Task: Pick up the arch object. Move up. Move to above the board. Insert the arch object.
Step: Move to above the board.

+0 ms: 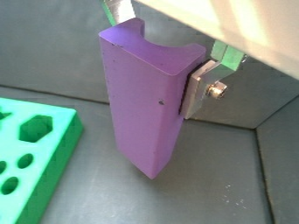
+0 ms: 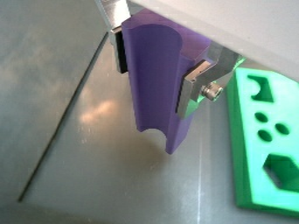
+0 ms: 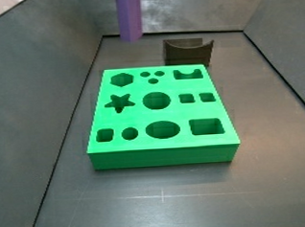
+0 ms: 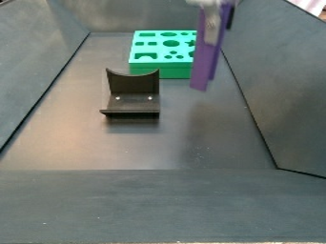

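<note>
My gripper (image 1: 158, 52) is shut on the arch object (image 1: 146, 105), a tall purple block with a curved notch at its upper end. In both wrist views the silver fingers (image 2: 197, 83) clamp its two sides near the top. The block hangs upright, clear of the grey floor. In a side view it (image 3: 128, 16) hangs beyond the far left end of the green board (image 3: 164, 155) and runs off the top edge, so the gripper is out of view there. In a side view the block (image 4: 208, 52) hangs in front of the board's (image 4: 159, 69) right end.
The dark fixture (image 3: 188, 50) with a curved dip stands on the floor beside the board's end, also in a side view (image 4: 132, 93). Grey walls enclose the floor on all sides. The board's edge shows in both wrist views (image 1: 52, 144) (image 2: 251, 188).
</note>
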